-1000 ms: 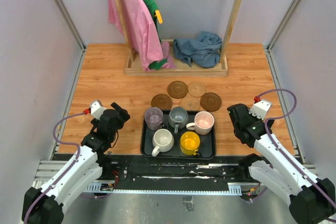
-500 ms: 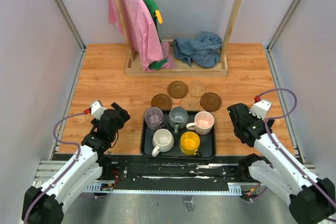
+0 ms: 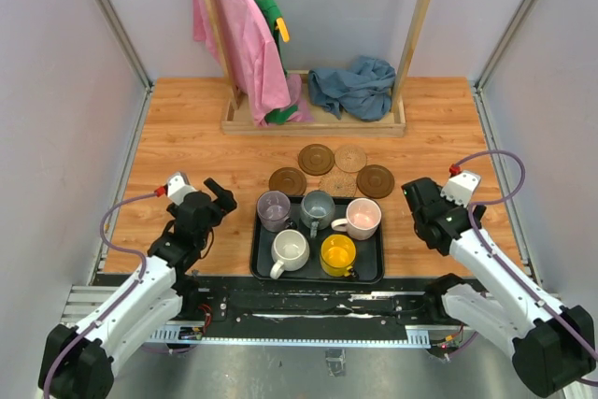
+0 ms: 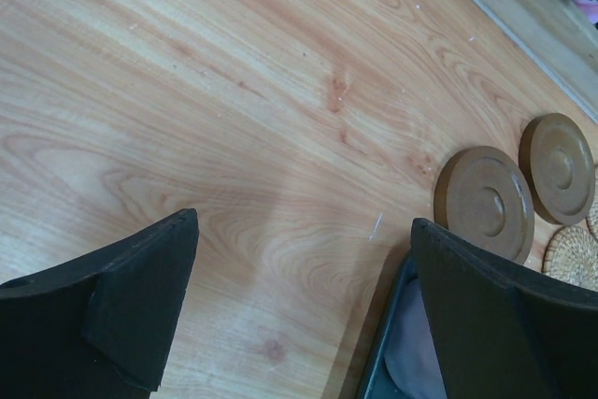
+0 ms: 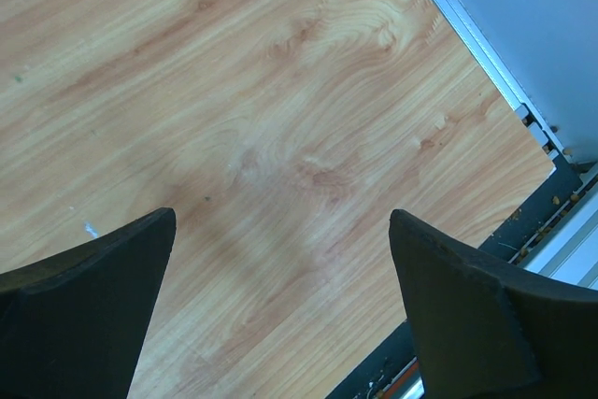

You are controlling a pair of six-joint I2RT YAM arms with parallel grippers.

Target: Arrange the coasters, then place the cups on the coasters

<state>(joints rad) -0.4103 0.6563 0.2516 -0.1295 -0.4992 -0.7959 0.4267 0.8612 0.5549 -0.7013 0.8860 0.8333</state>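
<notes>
While my left end effector is hanging wide open & empty, the coasters are lying fwd-right of it.

Orange-brown wood-grain counter. Black tray. Five mugs: a translucent purple mug, a grey-blue mug, a pale pink mug, a cream-white mug, a bright yellow mug. Three plain dark brown coasters; two tan coasters with a woven pattern. Pink cloth, blue cloth.

white arms with black pincers and looping purple cables.
</notes>
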